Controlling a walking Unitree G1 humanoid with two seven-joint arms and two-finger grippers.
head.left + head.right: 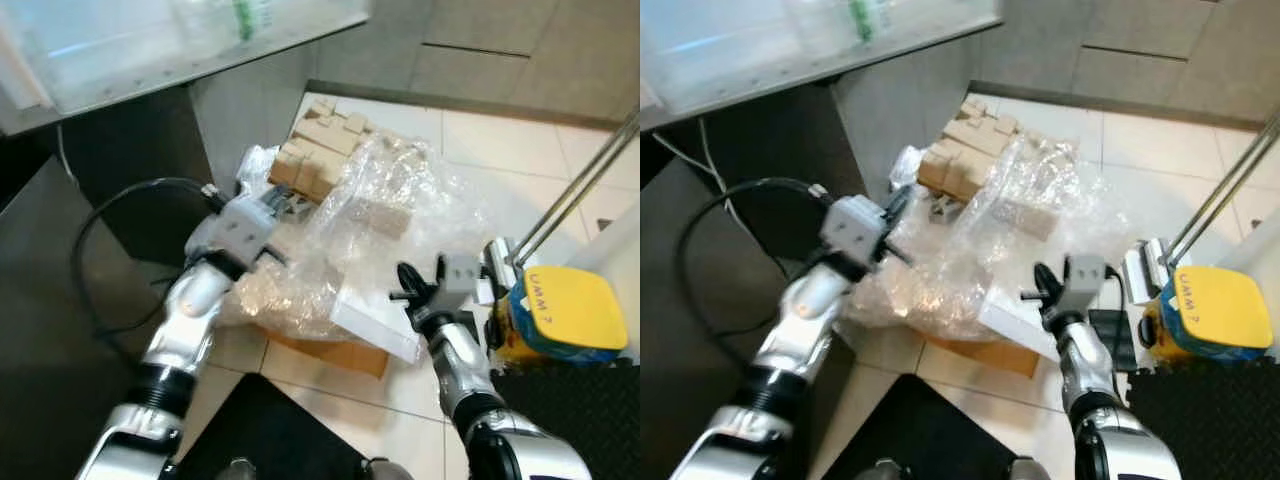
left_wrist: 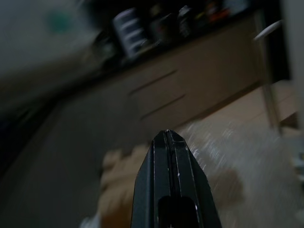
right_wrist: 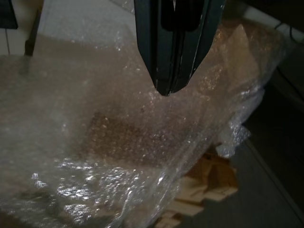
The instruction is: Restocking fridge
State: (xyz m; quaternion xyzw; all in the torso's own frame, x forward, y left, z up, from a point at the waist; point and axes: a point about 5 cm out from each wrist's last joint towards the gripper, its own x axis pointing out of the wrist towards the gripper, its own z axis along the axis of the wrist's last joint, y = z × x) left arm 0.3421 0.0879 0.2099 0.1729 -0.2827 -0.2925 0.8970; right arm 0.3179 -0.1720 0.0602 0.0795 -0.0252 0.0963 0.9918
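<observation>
Crumpled clear bubble wrap (image 1: 375,225) on tiled floor (image 1: 500,140), stretching away toward tan cardboard blocks (image 1: 315,150), left gripper (image 1: 275,205) and right gripper (image 1: 408,283) hovering over it, 2 pairs of fingers clenched empty, yellow-lidded tub (image 1: 560,310) beside

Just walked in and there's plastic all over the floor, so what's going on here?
The robot stands over a heap of bubble wrap lying on small cardboard boxes on the tiled floor. Both arms are held out over the heap: the left claw is shut near the boxes, and the right claw is shut just above the wrap. Neither holds anything. A yellow-lidded container sits to the robot's right.
</observation>
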